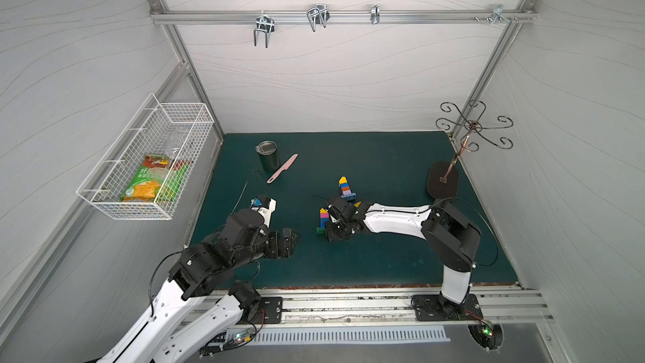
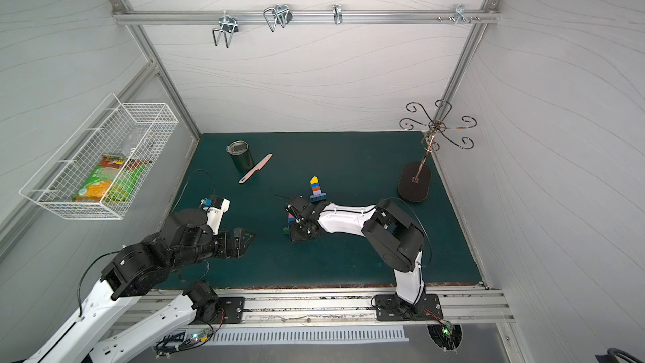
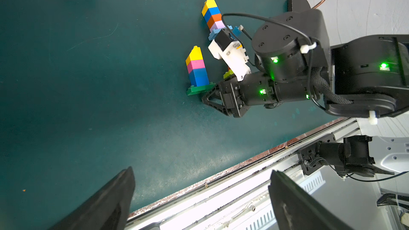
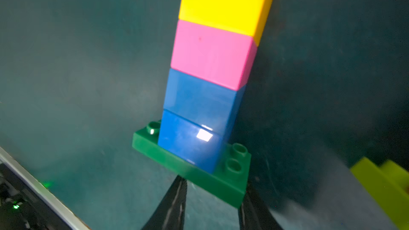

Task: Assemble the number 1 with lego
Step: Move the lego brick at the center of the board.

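Right hand (image 4: 213,186) straddles the green base brick (image 4: 192,169) of the blue-blue-pink-yellow tower (image 4: 212,56), low down, probably to keep the stack upright on the counter (image 3: 88,85). Both fingers look to touch it, but I can't tell if it's clamped. Second tower (image 3: 212,14) stands just beyond that hand, with a lime brick (image 4: 385,186) beside it. Left hand (image 3: 201,195) is wide open, empty and well clear, I'd guess to leave room.
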`<state>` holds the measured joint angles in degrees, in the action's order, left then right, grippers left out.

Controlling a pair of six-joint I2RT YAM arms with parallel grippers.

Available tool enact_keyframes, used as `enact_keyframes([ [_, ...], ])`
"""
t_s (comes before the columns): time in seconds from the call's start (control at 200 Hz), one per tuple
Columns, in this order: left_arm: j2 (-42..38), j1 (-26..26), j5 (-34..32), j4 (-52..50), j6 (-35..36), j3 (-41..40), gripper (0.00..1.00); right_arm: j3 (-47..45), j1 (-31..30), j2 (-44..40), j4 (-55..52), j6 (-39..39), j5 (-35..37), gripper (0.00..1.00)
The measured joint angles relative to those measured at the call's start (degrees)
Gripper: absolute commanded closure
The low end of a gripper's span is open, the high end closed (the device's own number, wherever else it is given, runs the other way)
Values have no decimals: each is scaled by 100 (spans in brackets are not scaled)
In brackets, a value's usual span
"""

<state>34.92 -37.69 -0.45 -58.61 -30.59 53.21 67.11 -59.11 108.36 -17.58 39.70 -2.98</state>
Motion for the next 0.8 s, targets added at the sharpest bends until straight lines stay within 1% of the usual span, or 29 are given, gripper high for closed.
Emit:
enact_keyframes([
  [0.06,-2,0,-17,-2,-7,0,0,90,7,57,7,-2,-4,53],
  [0.15,-7,0,-68,-2,-28,0,0,79,15,31,13,22,39,42],
  [0.23,-24,0,-166,-2,-70,-7,0,-94,15,-181,-17,48,216,34],
  [0.285,-42,0,-249,-2,-98,-13,0,-289,15,-468,-125,57,385,27],
  [0.385,-55,0,-407,83,-197,-57,0,-627,74,-1287,-431,52,909,14],
  [0.43,-90,0,-546,240,-282,-151,0,-754,153,-1731,-560,52,1215,2],
  [0.52,-111,4,-975,496,-380,-289,0,-1132,455,-2699,-610,13,1858,1],
  [0.58,20,7,-1392,619,-365,-269,0,-1558,831,-3442,-560,-52,2323,1],
  [0.7,741,46,-2297,1049,-87,-219,0,-2693,1545,-4870,-129,-455,3377,1],
  [0.75,1047,144,-2533,1298,50,-227,0,-3204,1644,-5368,210,-750,3814,1],
  [0.8,1346,400,-2715,1672,210,-304,0,-3679,1665,-5779,632,-1156,4197,1],
])
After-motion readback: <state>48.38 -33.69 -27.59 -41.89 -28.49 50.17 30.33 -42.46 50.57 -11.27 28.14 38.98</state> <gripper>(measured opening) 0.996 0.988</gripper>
